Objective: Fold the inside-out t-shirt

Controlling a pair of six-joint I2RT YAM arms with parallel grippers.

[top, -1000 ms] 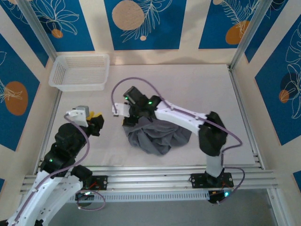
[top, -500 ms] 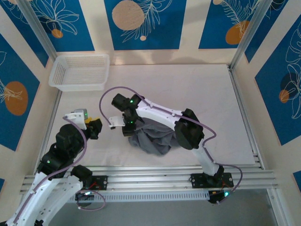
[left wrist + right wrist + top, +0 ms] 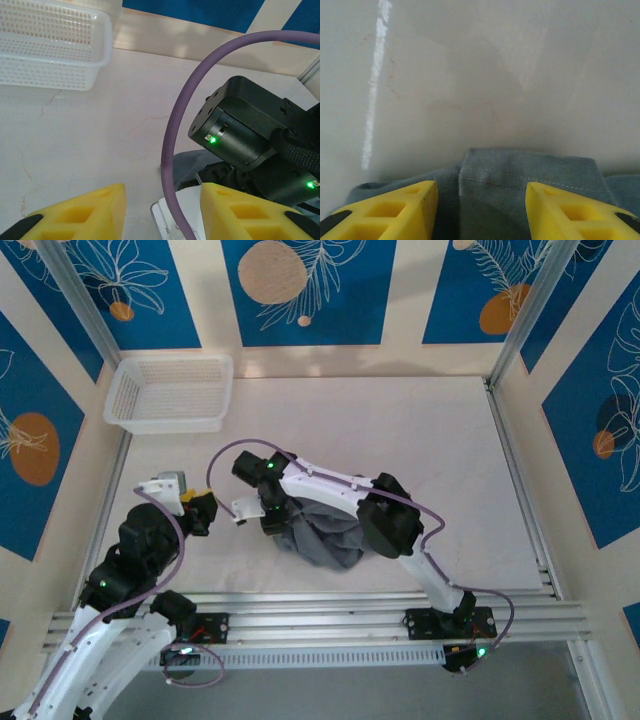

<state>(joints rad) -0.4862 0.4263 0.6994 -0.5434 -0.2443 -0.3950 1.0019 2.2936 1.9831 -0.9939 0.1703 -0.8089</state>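
T-shirt: the inside-out t-shirt (image 3: 325, 535), plain dark grey soft thin fabric, lies crumpled in a heap on the pale tabletop (image 3: 430, 430), near its front edge and between the two arms.
Basket: a white plastic mesh basket (image 3: 170, 390) sits at the far left corner, well apart from the cloth.
Right pincer: the right pincer (image 3: 270, 520) is down at the heap's left side. In its wrist view the yellow jaws stand apart and straddle a flat grey fold (image 3: 520, 200), which they have not pinched.
Left pincer: the left pincer (image 3: 200, 508) hangs just left of the heap, its jaws apart with nothing between them, facing the right arm's wrist.
Cable: a purple cable (image 3: 172, 150) loops across the left wrist view, near the left fingers.
Hem: a stitched hem line (image 3: 520, 175) runs across the fold, near its far edge.
Step in hand: likely seizing an edge so the heap can be opened out flat.
Doing it well: close on the stitched hem itself and take few layers; lift slowly so the bundle unrolls rather than drags; bring the left pincer to a second spot on the same hem, clear of the cable.
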